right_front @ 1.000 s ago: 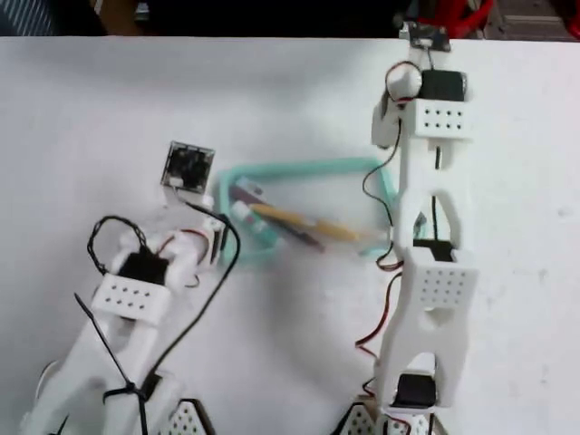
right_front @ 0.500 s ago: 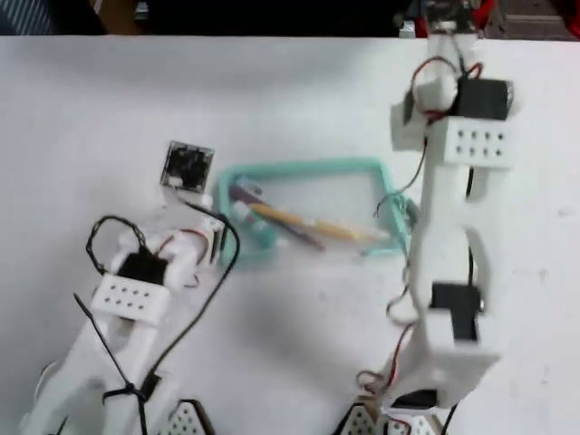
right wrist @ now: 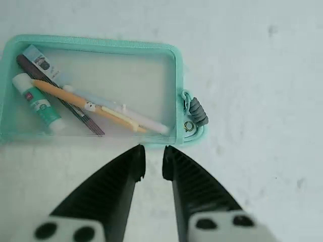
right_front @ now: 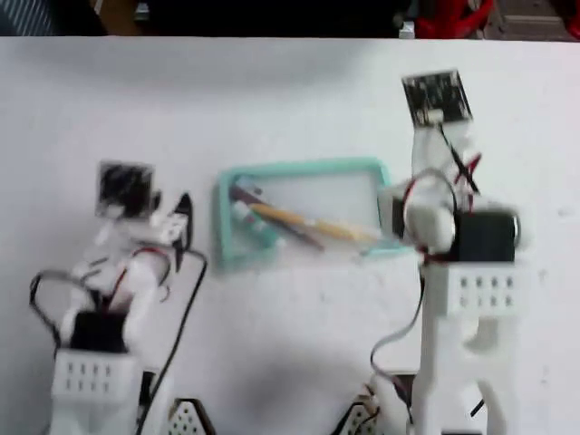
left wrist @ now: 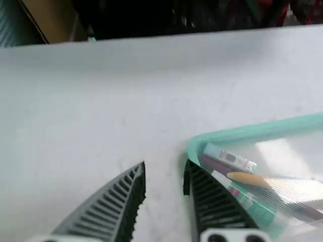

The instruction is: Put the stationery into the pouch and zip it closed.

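Observation:
A clear pouch with a teal rim lies flat at mid-table. Inside it are an orange pencil, a dark pen and a white-and-green glue stick. The grey zip pull sits at the pouch's end nearest the right arm. My right gripper hovers just off the pouch's long edge, narrowly open and empty. My left gripper is open and empty over bare table beside the pouch's opposite corner; in the high view the left gripper stands a little left of the pouch.
The white table stretches bare behind and to both sides of the pouch. Arm bases and cables crowd the front edge. A dark room edge runs along the table's back.
The left arm has drawn back from the pouch. The left gripper has left the pouch's left end and shifted leftward. The right arm has swung from the far side toward the front.

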Tool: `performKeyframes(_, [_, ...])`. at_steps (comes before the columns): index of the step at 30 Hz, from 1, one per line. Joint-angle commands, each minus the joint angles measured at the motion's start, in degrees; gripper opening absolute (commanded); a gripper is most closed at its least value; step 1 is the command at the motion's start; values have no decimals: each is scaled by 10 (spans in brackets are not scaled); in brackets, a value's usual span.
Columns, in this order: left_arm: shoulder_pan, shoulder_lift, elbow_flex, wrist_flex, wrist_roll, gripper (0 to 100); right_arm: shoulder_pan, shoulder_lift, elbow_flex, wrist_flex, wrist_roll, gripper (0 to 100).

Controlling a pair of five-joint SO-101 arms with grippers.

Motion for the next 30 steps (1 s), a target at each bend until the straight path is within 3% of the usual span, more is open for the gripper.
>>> performKeyframes(1, [-12,-167,24,25,-37,137,-6,-89,45,-13,4,36])
performKeyframes(5, [-2,-290,44,73,-74,135,-35,-166,87,-9,4,22])
performKeyframes(17, [-4,-272,-60,206,-78,135,-104,-430,166,-29,4,28])
performKeyframes(22, [-5,-272,-40,195,-94,133,-104,-558,170,-66,4,28])
performKeyframes(26, [-5,-272,18,145,-123,74,-104,-655,247,-134,4,28])
performKeyframes(30, [-5,-272,104,78,-153,61,-104,-634,367,-194,4,28])
